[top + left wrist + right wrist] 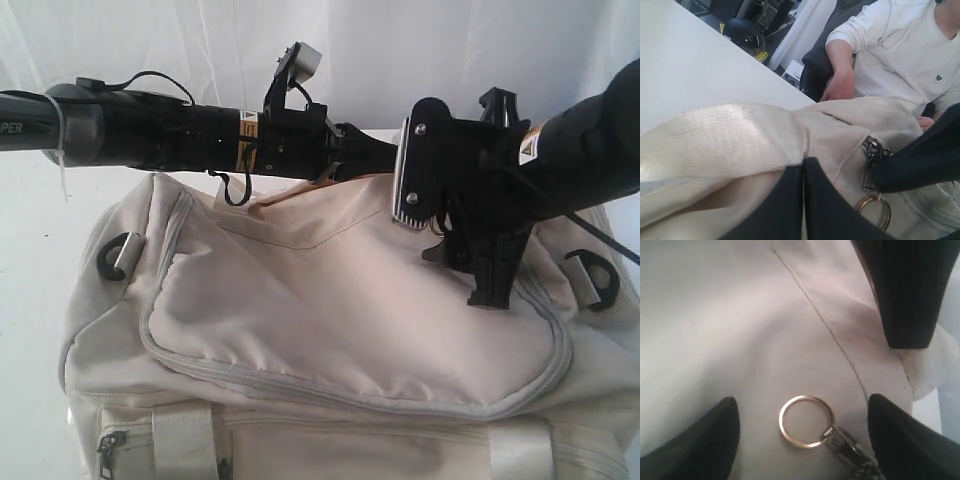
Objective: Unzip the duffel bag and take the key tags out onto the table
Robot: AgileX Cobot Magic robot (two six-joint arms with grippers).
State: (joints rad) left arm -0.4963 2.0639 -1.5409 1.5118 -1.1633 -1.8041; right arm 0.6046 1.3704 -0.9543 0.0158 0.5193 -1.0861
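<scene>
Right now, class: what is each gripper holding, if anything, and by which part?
The left gripper is shut, apparently pinching the duffel bag by the fabric beside its strap. The right gripper is open around the zipper ring, holding nothing.

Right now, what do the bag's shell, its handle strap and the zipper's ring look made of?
Duffel bag: matte cream woven fabric, softly creased, perhaps canvas or nylon. Handle strap: webbing, ribbed weave with a sheen. Ring: likely metal, gold-toned, polished glint.

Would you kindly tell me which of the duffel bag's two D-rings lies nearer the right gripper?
The right-end D-ring, just beyond the right gripper in the exterior view; the left-end D-ring sits at the opposite end, far from it.
</scene>
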